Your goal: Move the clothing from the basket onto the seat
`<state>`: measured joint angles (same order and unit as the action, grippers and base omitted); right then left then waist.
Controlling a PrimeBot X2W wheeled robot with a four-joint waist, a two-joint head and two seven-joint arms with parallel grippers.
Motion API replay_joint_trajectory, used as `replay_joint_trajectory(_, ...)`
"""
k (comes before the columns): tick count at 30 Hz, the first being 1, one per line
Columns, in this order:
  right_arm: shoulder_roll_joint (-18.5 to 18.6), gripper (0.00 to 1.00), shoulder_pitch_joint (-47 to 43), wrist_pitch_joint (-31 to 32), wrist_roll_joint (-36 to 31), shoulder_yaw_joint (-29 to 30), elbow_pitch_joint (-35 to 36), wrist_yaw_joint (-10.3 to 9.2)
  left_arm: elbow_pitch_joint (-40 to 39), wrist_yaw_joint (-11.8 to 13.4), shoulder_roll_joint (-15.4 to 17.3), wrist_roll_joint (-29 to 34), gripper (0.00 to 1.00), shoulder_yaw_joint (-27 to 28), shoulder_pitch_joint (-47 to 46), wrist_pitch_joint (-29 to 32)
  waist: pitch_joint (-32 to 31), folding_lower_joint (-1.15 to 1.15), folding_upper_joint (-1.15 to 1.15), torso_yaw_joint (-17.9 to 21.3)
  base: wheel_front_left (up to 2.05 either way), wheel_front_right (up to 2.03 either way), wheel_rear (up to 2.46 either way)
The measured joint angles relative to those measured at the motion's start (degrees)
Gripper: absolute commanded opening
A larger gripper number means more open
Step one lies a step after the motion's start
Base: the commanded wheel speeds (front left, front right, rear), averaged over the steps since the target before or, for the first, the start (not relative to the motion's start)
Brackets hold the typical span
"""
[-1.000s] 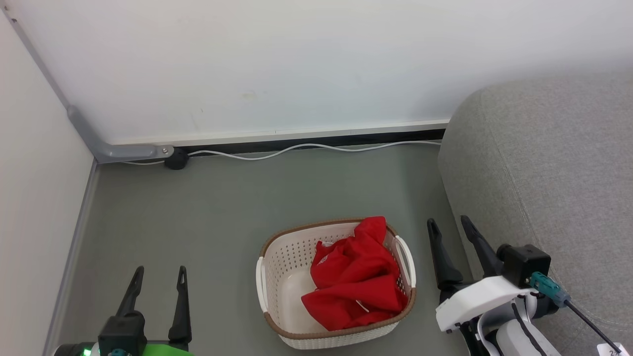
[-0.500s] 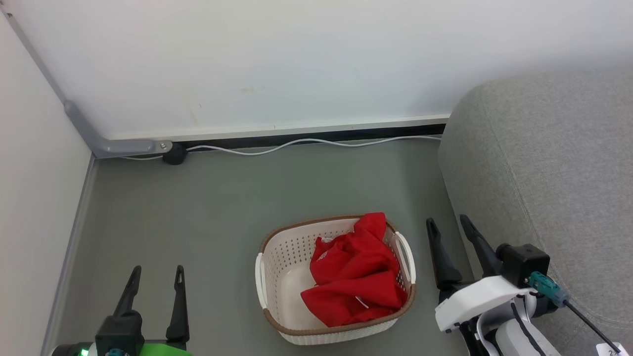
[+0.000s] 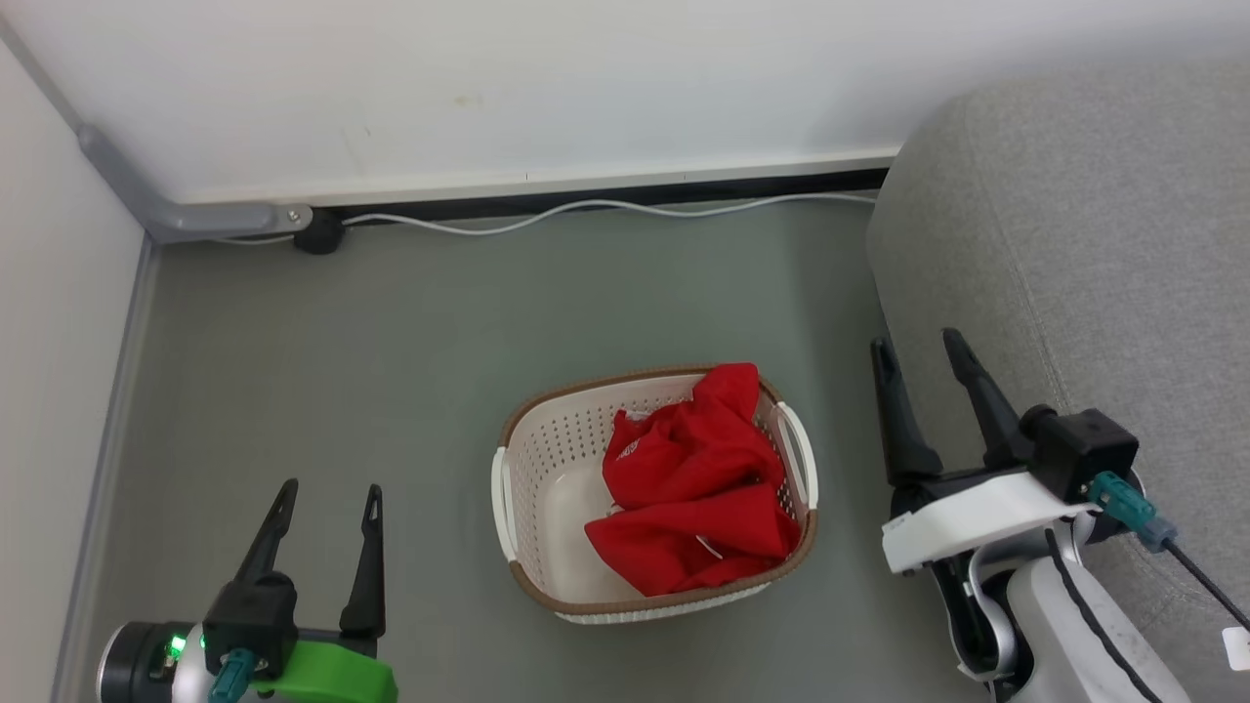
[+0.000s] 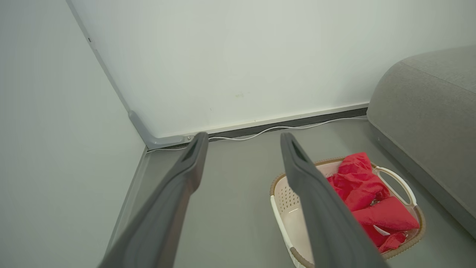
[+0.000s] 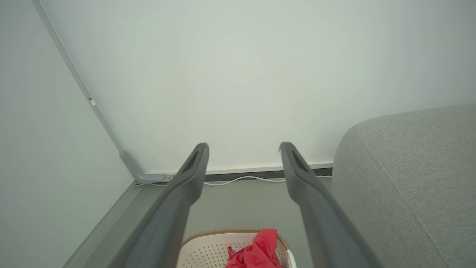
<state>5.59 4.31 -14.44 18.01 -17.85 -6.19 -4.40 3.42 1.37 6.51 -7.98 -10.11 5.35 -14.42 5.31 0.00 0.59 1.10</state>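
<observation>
The bright red soft clothing (image 3: 698, 488) lies bunched in the cream-white plastic basket with holes (image 3: 557, 459) on the grey floor (image 3: 391, 342). Its tiny white print is too small to read. The big grey fabric seat (image 3: 1074, 244) is cut off on the right. The left end effector (image 3: 332, 488) and right end effector (image 3: 916, 340) are wide open and hold nothing.

Two grippers: one left gripper (image 3: 332, 488), one right gripper (image 3: 915, 340), two fingers (image 3: 367, 557) each. Between them one basket (image 3: 557, 449) with two handles (image 3: 499, 503), holding one clothing heap (image 3: 698, 488); garment number unclear. Beside the right gripper, one sofa (image 3: 1094, 244). One cable (image 3: 586, 204).
</observation>
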Motion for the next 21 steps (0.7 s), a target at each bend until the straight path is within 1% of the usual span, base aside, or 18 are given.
replay_joint_trajectory(3, -0.02, 1.0, 1.2, -0.14, 0.0, 1.46, 1.12, -0.1, 0.98, -0.64, 0.53, 1.55, 1.0, -0.9, -2.09, -0.01, 2.15, 0.0, 0.0, 0.07, 0.0, 0.0, 0.0)
replay_joint_trajectory(12, -0.03, 1.0, 4.8, -0.15, 0.0, 5.09, 4.05, -0.29, 5.14, -1.88, 0.38, 2.4, 1.0, -2.48, -9.59, -0.01, 9.06, 0.0, 0.0, 0.34, 0.0, 0.0, 0.0)
replay_joint_trajectory(13, -0.03, 1.0, 4.8, -0.15, 0.0, 5.09, 4.05, -0.29, 5.14, -1.88, 0.38, 2.4, 1.0, -2.48, -9.59, -0.01, 9.06, 0.0, 0.0, 0.34, 0.0, 0.0, 0.0)
replay_joint_trajectory(21, -0.14, 1.0, 8.73, -0.15, -0.45, 6.56, 6.24, -0.31, 9.16, -3.11, -0.65, 3.52, 1.0, -5.41, -16.64, 0.0, 15.48, 0.0, 0.0, 0.69, 0.0, 0.0, 0.0)
